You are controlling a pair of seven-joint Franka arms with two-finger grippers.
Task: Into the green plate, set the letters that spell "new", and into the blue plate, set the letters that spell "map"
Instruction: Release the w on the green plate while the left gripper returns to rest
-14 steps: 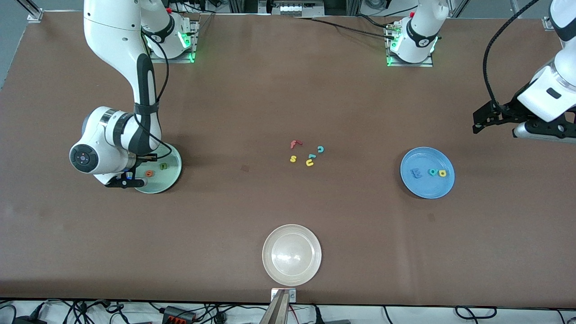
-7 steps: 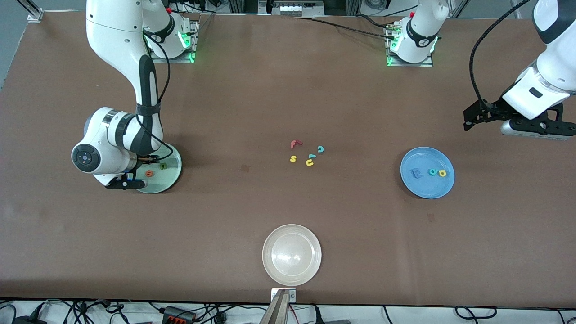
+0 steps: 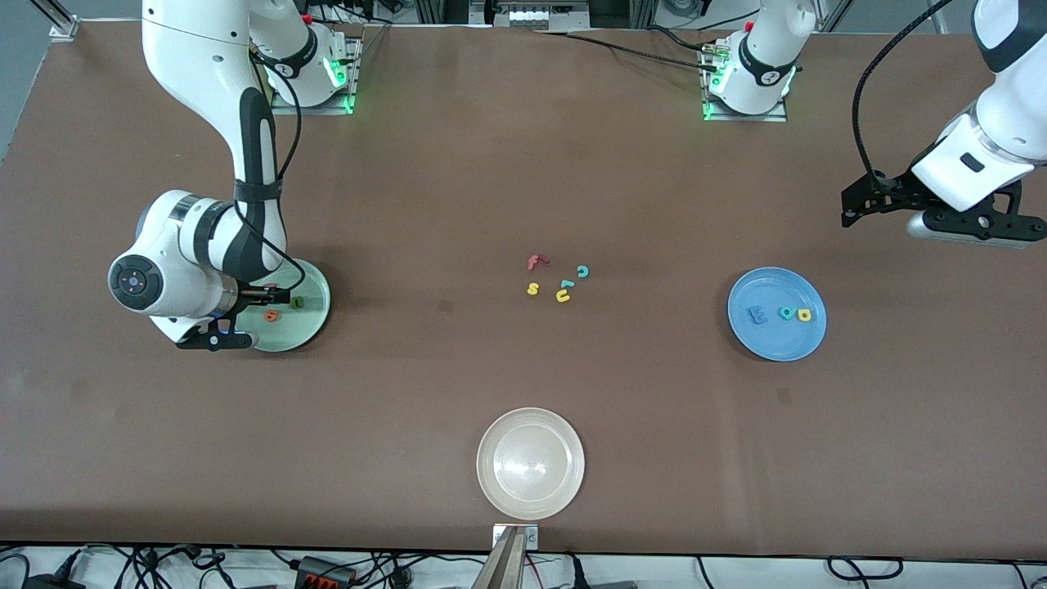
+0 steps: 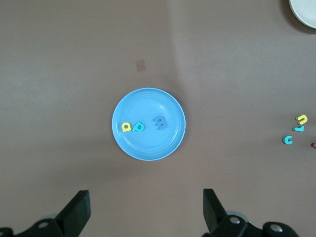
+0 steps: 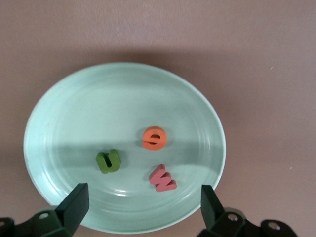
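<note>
The green plate (image 3: 315, 315) (image 5: 98, 108) lies near the right arm's end of the table. In it rest the olive n (image 5: 107, 161), the orange e (image 5: 155, 138) and the salmon w (image 5: 163, 177). My right gripper (image 3: 249, 298) (image 5: 144, 207) hangs open low over that plate's edge, and the w lies free below its fingers. The blue plate (image 3: 777, 343) (image 4: 148, 148) holds the blue m (image 4: 160, 123), the teal p (image 4: 138, 127) and the yellow a (image 4: 127, 127). My left gripper (image 3: 855, 211) (image 4: 145, 210) is open and empty, high up near the left arm's end.
A cream plate (image 3: 530, 464) sits near the table's front edge. Loose letters lie mid-table: a red f (image 3: 536, 262), a teal c (image 3: 582, 272), a yellow s (image 3: 532, 288), a yellow u (image 3: 563, 296).
My right gripper opened and let the w go into the green plate. The left arm shifted a little, away from the blue plate.
</note>
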